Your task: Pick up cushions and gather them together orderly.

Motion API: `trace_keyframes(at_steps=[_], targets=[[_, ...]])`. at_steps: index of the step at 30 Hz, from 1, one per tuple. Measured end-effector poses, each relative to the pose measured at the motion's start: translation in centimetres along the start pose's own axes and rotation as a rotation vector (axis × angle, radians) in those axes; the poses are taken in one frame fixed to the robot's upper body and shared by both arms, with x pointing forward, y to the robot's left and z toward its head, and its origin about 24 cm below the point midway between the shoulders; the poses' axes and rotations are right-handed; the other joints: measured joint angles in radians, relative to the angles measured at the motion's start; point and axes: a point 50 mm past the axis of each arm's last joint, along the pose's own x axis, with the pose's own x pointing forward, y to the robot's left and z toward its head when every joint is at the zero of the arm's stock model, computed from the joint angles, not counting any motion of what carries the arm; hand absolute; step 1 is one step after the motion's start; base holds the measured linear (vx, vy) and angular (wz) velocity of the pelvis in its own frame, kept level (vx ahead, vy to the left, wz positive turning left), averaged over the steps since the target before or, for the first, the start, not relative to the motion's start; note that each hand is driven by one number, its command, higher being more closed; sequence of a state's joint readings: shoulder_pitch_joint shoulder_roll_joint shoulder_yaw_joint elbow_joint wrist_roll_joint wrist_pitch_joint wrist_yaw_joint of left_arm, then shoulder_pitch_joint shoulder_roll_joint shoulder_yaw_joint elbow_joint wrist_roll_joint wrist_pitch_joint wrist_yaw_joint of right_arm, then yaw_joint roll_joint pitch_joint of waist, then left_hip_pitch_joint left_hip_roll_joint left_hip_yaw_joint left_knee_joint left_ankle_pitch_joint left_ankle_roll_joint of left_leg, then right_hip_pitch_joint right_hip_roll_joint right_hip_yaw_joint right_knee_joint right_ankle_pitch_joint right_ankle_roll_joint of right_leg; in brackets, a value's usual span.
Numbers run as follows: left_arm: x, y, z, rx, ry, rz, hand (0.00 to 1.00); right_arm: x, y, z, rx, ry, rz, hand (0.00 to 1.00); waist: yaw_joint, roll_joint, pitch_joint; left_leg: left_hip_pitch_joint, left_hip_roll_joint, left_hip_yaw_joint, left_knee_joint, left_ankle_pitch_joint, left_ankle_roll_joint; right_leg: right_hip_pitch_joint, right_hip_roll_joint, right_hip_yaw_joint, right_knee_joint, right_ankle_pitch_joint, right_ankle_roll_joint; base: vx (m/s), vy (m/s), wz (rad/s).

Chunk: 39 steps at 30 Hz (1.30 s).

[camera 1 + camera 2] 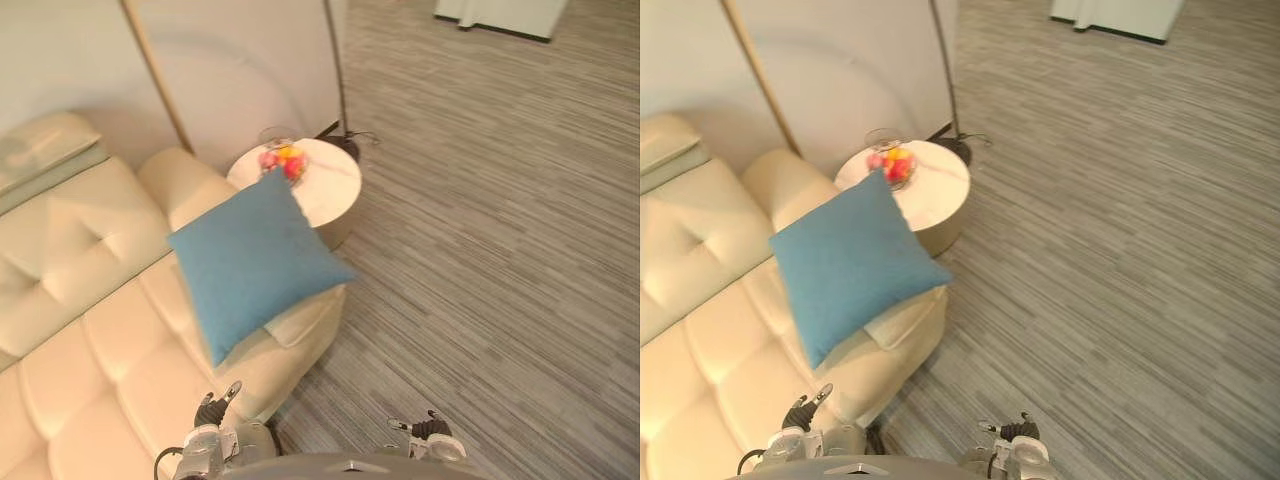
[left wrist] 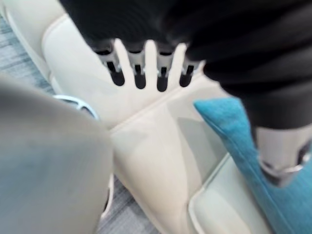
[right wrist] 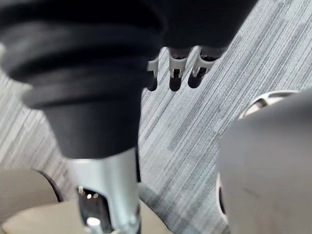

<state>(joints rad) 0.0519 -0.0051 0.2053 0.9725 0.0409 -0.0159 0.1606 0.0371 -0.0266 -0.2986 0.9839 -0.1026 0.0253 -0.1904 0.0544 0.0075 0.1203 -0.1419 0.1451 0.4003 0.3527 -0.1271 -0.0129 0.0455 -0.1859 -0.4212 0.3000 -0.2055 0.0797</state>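
Observation:
A blue cushion (image 1: pixel 255 262) lies tilted on the near end of the cream sofa (image 1: pixel 90 340), resting on the cream armrest (image 1: pixel 302 322) that pokes out beneath it. A pale cushion (image 1: pixel 45 150) sits on the sofa's back at the far left. My left hand (image 1: pixel 210 412) hangs low beside the sofa's front edge, below the blue cushion and apart from it. In the left wrist view its fingers (image 2: pixel 140 68) are straight over the sofa seat, with the blue cushion's corner (image 2: pixel 253 161) nearby. My right hand (image 1: pixel 428 428) hangs over the carpet, its fingers (image 3: pixel 175 73) relaxed and holding nothing.
A round white side table (image 1: pixel 325 195) stands just past the sofa's end, carrying a glass bowl of fruit (image 1: pixel 283 160). Behind it a lamp pole (image 1: pixel 335 65) and a slanted wooden pole (image 1: pixel 158 75) rise by the wall panel. Grey striped carpet (image 1: pixel 490 220) spreads to the right.

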Motion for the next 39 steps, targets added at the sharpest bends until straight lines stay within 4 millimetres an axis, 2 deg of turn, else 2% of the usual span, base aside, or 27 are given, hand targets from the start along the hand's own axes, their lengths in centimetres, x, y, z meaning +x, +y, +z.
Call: trace_keyframes(at_steps=[1,5,7,8,10,12,14,15,16,17,18,19,20,22,24,25,29,34,38,39], targets=[[0.2,0.9,0.5,0.038,-0.018,0.011,0.0,-0.1,1.3,0.0,0.011,0.01,0.033,0.0,0.001,-0.036,0.0,0.007,-0.049,-0.021,-0.072,0.026,0.015,0.028,-0.004,0.012,-0.084,0.03,0.002,0.15,0.117,0.46],[0.2,1.2,0.1,0.045,-0.001,0.017,0.0,-0.2,1.2,-0.4,0.006,0.026,0.035,0.0,-0.001,-0.042,0.0,0.082,-0.098,-0.037,-0.143,0.034,0.027,0.07,-0.036,0.027,-0.067,0.049,0.011,0.11,0.074,0.22],[0.2,1.1,-0.5,0.053,0.019,0.012,0.0,-0.1,0.9,-0.7,-0.003,0.036,0.032,0.0,-0.008,-0.036,-0.002,0.136,-0.123,-0.051,-0.207,0.041,0.037,0.045,-0.072,0.031,0.066,0.051,0.013,0.05,0.101,0.26],[0.2,1.0,-0.6,0.058,0.023,0.004,0.0,-0.1,0.9,-0.5,-0.008,0.03,0.031,0.0,-0.014,-0.037,-0.003,0.152,-0.139,-0.078,-0.234,0.044,0.041,-0.012,-0.112,0.042,0.224,0.066,0.025,0.0,0.087,0.38],[0.2,0.9,-0.6,0.075,0.022,-0.01,0.0,0.0,0.9,-0.2,-0.007,0.019,0.031,0.0,-0.024,-0.04,0.001,0.166,-0.151,-0.121,-0.234,0.043,0.05,-0.082,-0.142,0.083,0.377,0.104,0.01,0.06,0.054,0.69],[0.2,1.0,-0.6,0.076,0.024,-0.009,0.0,0.0,0.9,0.2,-0.009,0.0,0.033,0.0,-0.034,-0.038,0.006,0.17,-0.154,-0.182,-0.232,0.032,0.069,-0.123,-0.118,0.16,0.455,0.015,-0.001,0.09,0.004,0.92],[0.2,0.9,-0.6,0.069,0.025,-0.007,0.0,-0.1,1.2,0.2,-0.014,-0.009,0.04,0.0,-0.033,-0.037,0.007,0.19,-0.151,-0.254,-0.233,0.029,0.067,-0.158,-0.031,0.25,0.406,-0.079,-0.006,0.09,-0.069,0.92],[0.1,0.9,-0.7,0.068,0.026,-0.007,0.0,-0.1,1.2,0.2,-0.013,-0.011,0.042,0.0,-0.037,-0.036,0.007,0.193,-0.147,-0.267,-0.233,0.028,0.065,-0.163,-0.009,0.274,0.376,-0.087,-0.009,0.07,-0.139,0.99],[0.1,0.9,-0.8,0.056,0.03,-0.003,0.0,-0.2,1.3,0.2,-0.011,-0.012,0.044,0.0,-0.038,-0.034,0.008,0.19,-0.139,-0.297,-0.23,0.025,0.049,-0.17,0.045,0.345,0.261,-0.082,-0.011,0.03,-0.127,0.78],[0.1,1.1,-0.9,0.041,0.035,0.004,0.0,-0.2,1.4,0.1,-0.011,-0.007,0.045,0.0,-0.036,-0.042,0.004,0.19,-0.143,-0.312,-0.228,0.021,0.036,-0.167,0.063,0.387,0.158,-0.035,-0.019,0.07,-0.176,0.78],[0.2,1.5,-0.8,0.03,0.031,0.018,0.0,-0.4,1.6,-0.4,-0.005,0.006,0.051,0.0,-0.029,-0.074,-0.002,0.19,-0.167,-0.32,-0.228,0.016,0.019,-0.168,0.048,0.405,0.061,0.071,-0.031,0.08,-0.159,0.47],[0.2,1.6,-0.6,0.019,0.026,0.024,0.0,-0.4,1.8,-0.5,0.007,0.008,0.054,0.0,-0.027,-0.089,-0.007,0.192,-0.17,-0.324,-0.225,0.012,0.014,-0.167,0.037,0.409,0.061,0.06,0.008,0.14,-0.214,0.3],[0.0,1.3,-1.3,-0.014,0.048,0.026,0.0,-0.4,1.6,-0.4,0.003,0.006,0.051,0.0,-0.025,-0.054,-0.023,0.189,-0.14,-0.323,-0.224,0.015,-0.006,-0.16,0.061,0.389,0.031,0.061,0.001,0.16,-0.201,0.05],[-0.3,0.8,-2.0,-0.052,0.071,0.024,0.0,-0.2,0.8,-0.3,-0.014,0.004,0.031,0.0,-0.025,-0.021,-0.041,0.197,-0.106,-0.322,-0.252,0.025,-0.026,-0.142,0.097,0.375,-0.035,0.085,-0.014,0.2,-0.167,-0.07],[-0.4,0.4,-2.3,-0.055,0.088,0.017,0.0,-0.2,0.4,-0.6,-0.014,0.009,0.023,0.0,-0.028,-0.006,-0.049,0.21,-0.082,-0.325,-0.291,0.036,-0.042,-0.109,0.125,0.357,-0.098,0.111,-0.022,0.16,-0.108,0.03],[-0.3,0.5,-2.4,-0.055,0.089,0.019,0.0,-0.2,0.5,-0.7,-0.013,0.013,0.025,0.0,-0.028,-0.012,-0.047,0.231,-0.073,-0.33,-0.31,0.041,-0.049,-0.084,0.136,0.352,-0.127,0.119,-0.025,0.17,-0.074,0.1],[-0.3,0.7,-2.2,-0.052,0.085,0.022,0.0,-0.4,0.7,-1.2,-0.004,0.029,0.027,0.0,-0.027,-0.032,-0.048,0.265,-0.067,-0.349,-0.341,0.045,-0.056,-0.025,0.14,0.327,-0.18,0.124,-0.023,0.11,-0.008,0.16],[-0.2,1.3,-2.2,-0.077,0.088,0.037,0.0,-0.5,0.7,-1.4,0.028,0.036,0.023,0.0,-0.027,-0.045,-0.049,0.265,-0.092,-0.347,-0.339,0.046,-0.054,-0.001,0.119,0.326,-0.231,0.148,-0.011,0.04,0.056,0.02],[-0.1,2.5,-2.3,-0.098,0.093,0.073,0.0,-0.5,-1.0,-1.8,0.096,0.035,-0.04,0.0,-0.029,-0.052,-0.049,0.268,-0.11,-0.348,-0.34,0.049,-0.049,0.024,0.105,0.326,-0.252,0.158,-0.005,-0.03,0.042,0.06],[-0.1,3.2,-2.4,-0.102,0.094,0.088,0.0,-0.4,-1.9,-1.2,0.116,0.003,-0.068,0.0,-0.031,-0.053,-0.05,0.268,-0.112,-0.348,-0.342,0.051,-0.046,0.023,0.105,0.327,-0.252,0.159,-0.003,-0.05,0.016,0.04]])
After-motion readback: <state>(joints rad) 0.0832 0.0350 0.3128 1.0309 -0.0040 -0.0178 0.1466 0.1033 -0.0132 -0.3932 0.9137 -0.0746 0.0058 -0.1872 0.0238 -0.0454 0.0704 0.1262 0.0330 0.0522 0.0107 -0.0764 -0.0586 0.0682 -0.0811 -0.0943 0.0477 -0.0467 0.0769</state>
